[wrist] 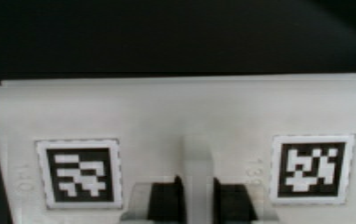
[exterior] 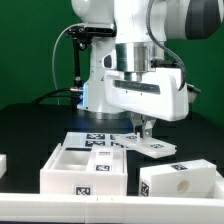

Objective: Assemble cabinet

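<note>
A flat white cabinet panel with two black-and-white tags lies low over the table in the middle of the exterior view. In the wrist view the panel fills the lower two-thirds of the frame. My gripper comes straight down onto its far edge. My gripper has its two dark fingers close together, with a thin raised white strip of the panel pinched between them. The open white cabinet box, with inner walls and tags on its front, stands at the exterior view's lower left. A white cabinet block with a hole stands at the lower right.
The marker board lies flat behind the open box. A small white piece shows at the exterior view's left edge. The arm's base and cables stand behind the gripper. The table is black.
</note>
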Motion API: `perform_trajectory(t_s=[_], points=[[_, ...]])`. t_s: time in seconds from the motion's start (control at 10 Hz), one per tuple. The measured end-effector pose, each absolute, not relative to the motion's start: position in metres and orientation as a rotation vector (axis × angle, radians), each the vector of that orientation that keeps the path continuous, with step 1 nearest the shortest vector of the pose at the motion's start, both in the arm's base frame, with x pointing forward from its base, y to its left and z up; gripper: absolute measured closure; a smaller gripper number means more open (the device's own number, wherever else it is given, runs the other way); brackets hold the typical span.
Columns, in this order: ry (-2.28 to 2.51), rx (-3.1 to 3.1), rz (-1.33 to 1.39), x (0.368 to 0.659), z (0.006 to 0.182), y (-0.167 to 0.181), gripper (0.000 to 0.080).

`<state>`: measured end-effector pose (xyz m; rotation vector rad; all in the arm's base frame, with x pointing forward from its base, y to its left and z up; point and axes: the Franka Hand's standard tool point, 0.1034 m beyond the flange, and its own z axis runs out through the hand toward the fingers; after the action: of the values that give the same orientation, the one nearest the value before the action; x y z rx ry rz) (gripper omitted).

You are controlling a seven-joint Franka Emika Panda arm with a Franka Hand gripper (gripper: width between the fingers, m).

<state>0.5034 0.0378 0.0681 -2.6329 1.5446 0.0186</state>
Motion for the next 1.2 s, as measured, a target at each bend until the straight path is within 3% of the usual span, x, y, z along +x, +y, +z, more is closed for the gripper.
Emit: perform_trajectory(t_s=[0.4, 0.9, 1.2], points=[[0.777, -2.982, -0.015, 0.5036, 0.0689, 0.0359, 0.0737], [0.306, -3.088, -0.022, 0.5039, 0.0696, 0.032, 0.0737], [-0.22, -3.127, -0.003, 0.4975, 0.0704, 0.0296, 0.0737]])
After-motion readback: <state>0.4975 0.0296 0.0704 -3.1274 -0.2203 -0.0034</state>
